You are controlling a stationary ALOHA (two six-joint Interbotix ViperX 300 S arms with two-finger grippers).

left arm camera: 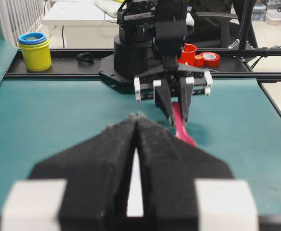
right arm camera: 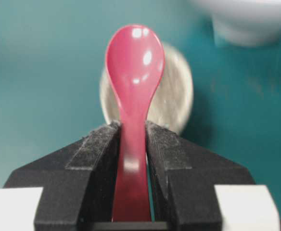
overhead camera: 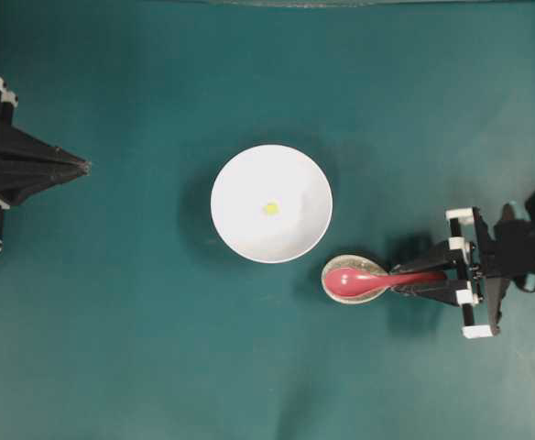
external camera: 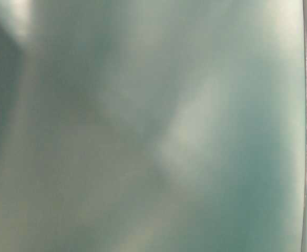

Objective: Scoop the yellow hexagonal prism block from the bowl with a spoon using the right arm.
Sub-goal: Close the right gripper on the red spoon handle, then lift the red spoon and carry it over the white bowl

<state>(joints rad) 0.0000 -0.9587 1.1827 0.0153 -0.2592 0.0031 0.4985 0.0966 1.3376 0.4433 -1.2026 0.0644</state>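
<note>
Carefully, my right fingers [right arm camera: 133, 139] pinched the handle of the spoon [right arm camera: 134, 86] resting on its small speckled dish [right arm camera: 174, 96], so I judged a firm level lift toward the bowl [overhead camera: 240, 229] holding the yellow hexagonal prism block [overhead camera: 271, 208] best, while my left fingers [left arm camera: 136, 139] were pressed together.

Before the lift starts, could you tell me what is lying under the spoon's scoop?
A small speckled grey-white spoon rest lies under the spoon; its rim shows around the scoop. Its middle is covered by the spoon.
</note>
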